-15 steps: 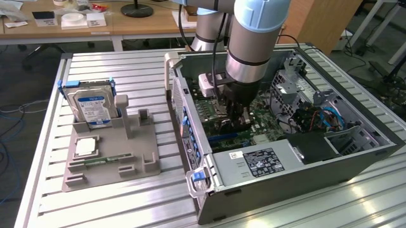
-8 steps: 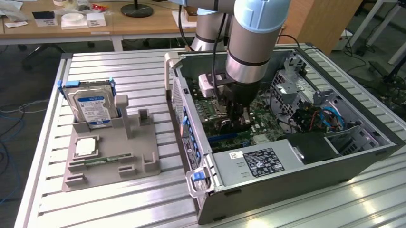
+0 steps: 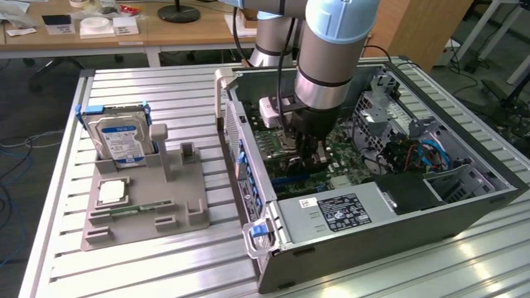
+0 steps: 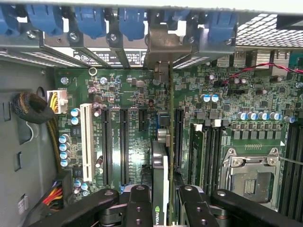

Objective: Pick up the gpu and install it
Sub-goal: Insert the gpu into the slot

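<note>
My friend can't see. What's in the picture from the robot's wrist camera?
The gripper holds the gpu on edge over a green motherboard inside a computer case, lined up with the long black slots. A white slot and blue clips are nearby.

The bench (image 3: 124, 273) is ribbed, shiny bare metal. On it beside the computer case (image 3: 398, 230), which is dull grey sheet metal, lies a matt grey plastic tray (image 3: 145, 211). Inside the case the green circuit board (image 4: 132, 90) looks glossy, and the hand (image 4: 161, 208) is matt black.
</note>
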Tool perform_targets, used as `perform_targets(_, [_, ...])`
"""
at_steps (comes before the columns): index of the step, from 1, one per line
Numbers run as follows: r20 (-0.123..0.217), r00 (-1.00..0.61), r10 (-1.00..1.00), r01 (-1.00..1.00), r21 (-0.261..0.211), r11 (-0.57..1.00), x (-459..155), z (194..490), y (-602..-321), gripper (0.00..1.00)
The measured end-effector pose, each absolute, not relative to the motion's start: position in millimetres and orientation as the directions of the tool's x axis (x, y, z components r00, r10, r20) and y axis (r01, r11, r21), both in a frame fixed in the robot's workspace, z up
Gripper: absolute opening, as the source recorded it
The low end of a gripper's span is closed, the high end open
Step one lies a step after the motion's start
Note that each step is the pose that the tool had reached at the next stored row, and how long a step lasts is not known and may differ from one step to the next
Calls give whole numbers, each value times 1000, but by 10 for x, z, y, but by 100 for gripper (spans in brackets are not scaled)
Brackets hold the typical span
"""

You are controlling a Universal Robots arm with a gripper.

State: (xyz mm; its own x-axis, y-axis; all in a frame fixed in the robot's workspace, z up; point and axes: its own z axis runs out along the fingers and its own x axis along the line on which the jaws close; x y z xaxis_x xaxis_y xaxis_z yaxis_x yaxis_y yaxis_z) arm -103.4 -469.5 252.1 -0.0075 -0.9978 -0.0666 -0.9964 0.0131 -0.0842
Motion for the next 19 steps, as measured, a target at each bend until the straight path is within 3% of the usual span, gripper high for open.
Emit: perform_targets(19, [-57,-44,-997,-995,-85,48,-1034,2497,-4689,27])
